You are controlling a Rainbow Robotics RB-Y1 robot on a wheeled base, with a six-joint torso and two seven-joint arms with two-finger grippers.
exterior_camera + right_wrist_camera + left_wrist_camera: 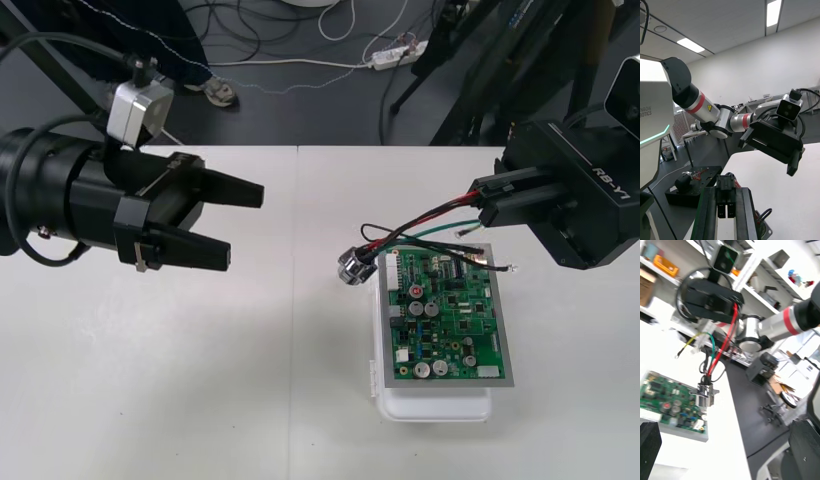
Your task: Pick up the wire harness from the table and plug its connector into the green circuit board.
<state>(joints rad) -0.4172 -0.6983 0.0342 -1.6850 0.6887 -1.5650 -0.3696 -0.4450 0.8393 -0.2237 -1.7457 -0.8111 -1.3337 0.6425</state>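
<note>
Two grippers are working over one table point(250, 400). The right gripper point(487, 203) is hovering at about 1 o'clock from the single board point(450, 320) and is clenching the one harness point(420, 232). In the right wrist view its fingers are standing close together with the black plug point(726, 197) sitting between them. From that grip, wires in two colours (red and black) are running down toward 8 o'clock to one metal socket point(354, 266). The socket is hanging just beside the board's corner at 10 o'clock; whether it is touching cannot be told. The plug is not sitting in the board. The board is lying on one white base point(435, 405), at roughly 4 o'clock from the table's middle. The left gripper point(246, 225) is hovering well apart at 9 o'clock from the socket, its two fingers spread wide and grasping nothing.
</note>
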